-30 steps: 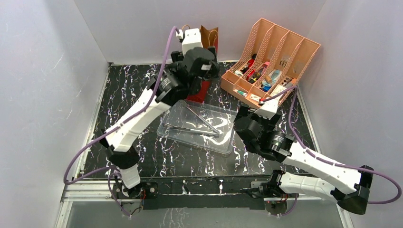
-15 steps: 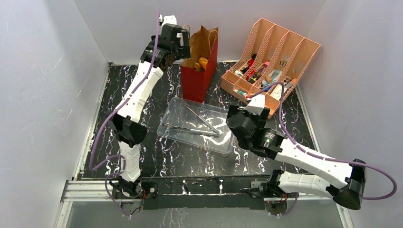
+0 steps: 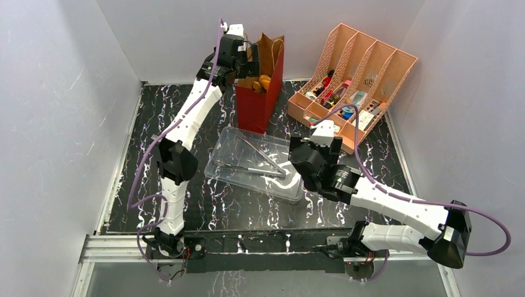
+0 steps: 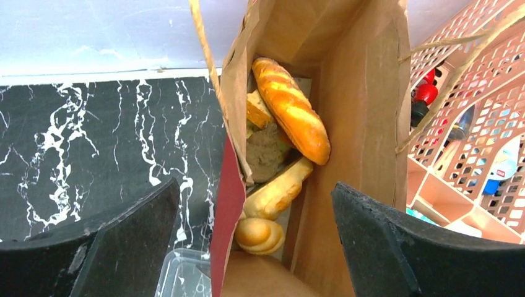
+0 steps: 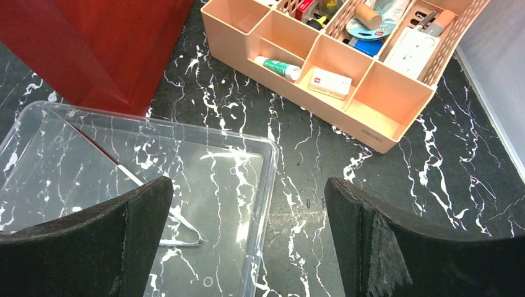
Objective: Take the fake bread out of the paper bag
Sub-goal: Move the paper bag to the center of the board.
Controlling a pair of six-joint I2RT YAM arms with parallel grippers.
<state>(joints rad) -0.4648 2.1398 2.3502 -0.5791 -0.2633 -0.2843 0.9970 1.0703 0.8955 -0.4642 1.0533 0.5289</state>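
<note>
The paper bag [image 3: 259, 99] stands upright at the back of the table, red outside, brown inside, mouth open. In the left wrist view I look down into the bag [image 4: 365, 124]. The fake bread lies inside: an orange-brown loaf [image 4: 291, 108], a grey-brown lump [image 4: 267, 148], a tan oblong piece [image 4: 278, 192] and a tan round piece [image 4: 260, 235]. Some bread [image 3: 265, 81] also shows from the top. My left gripper [image 3: 246, 62] [image 4: 255, 189] is open and empty above the bag's mouth, straddling its left wall. My right gripper [image 3: 301, 166] [image 5: 247, 185] is open and empty above the tray's right rim.
A clear plastic tray [image 3: 230, 141] [image 5: 267, 167] with metal tongs [image 3: 260, 162] lies in front of the bag. A peach desk organiser [image 3: 353, 80] [image 5: 371, 93] full of small items stands at the back right. Grey walls enclose the table.
My left arm has come down from high in front of the bag to above its mouth, uncovering the bag. My right gripper has moved left toward the tray.
</note>
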